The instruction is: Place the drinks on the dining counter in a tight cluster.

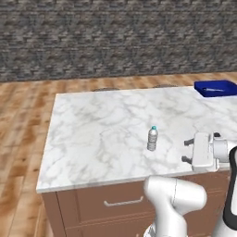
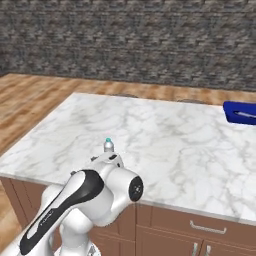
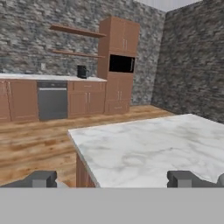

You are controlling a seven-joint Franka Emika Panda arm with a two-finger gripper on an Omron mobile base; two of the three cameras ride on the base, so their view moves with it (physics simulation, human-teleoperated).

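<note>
You see one water bottle and one blue tray on one marble dining counter.

- Arm: glossy white shell built of rounded, bulbous segments.
- Dark band runs lengthwise along one link in the right base view; a round dark cap with a small pale centre sits on the joint beside it.
- Hand: boxy, pale grey-white block with softened corners, seen in the left base view.
- Gripper: two short dark fingers; in the hand view the tips look blocky and charcoal grey.
- A black section edges the arm's lower right link.
</note>
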